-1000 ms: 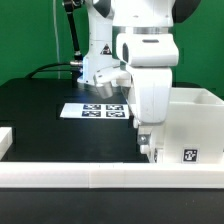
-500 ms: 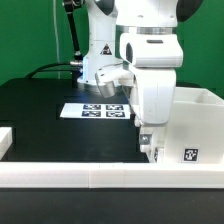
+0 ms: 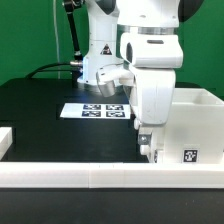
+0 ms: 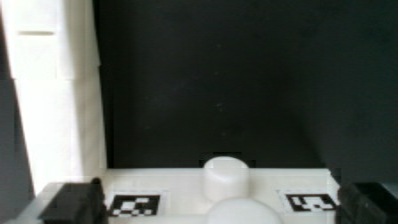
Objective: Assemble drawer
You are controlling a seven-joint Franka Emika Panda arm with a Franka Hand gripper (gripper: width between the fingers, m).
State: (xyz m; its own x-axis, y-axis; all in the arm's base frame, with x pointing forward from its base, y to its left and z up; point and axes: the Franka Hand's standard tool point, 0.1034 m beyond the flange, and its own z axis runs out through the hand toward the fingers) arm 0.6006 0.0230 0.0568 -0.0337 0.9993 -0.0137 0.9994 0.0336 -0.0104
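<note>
A white open box point(image 3: 196, 118) with a square tag on its front stands at the exterior view's right; it is part of the drawer kit. My gripper point(image 3: 148, 146) hangs low at that box's left wall. In the wrist view my gripper point(image 4: 217, 202) has its dark fingers point(image 4: 71, 203) wide apart. They flank a white tagged face point(image 4: 169, 190) with two tags and a round knob point(image 4: 222, 178). I cannot tell if the fingers touch it. The other drawer parts are hidden by the arm or out of view.
The long low white rail point(image 3: 100, 176) runs along the front edge and shows as a white strip in the wrist view point(image 4: 45, 90). The marker board point(image 3: 98, 110) lies behind the arm. A small white piece point(image 3: 5, 140) sits at the left edge.
The arm shifted slightly toward the exterior view's right a second ago and has held still since. The box has not visibly moved.
</note>
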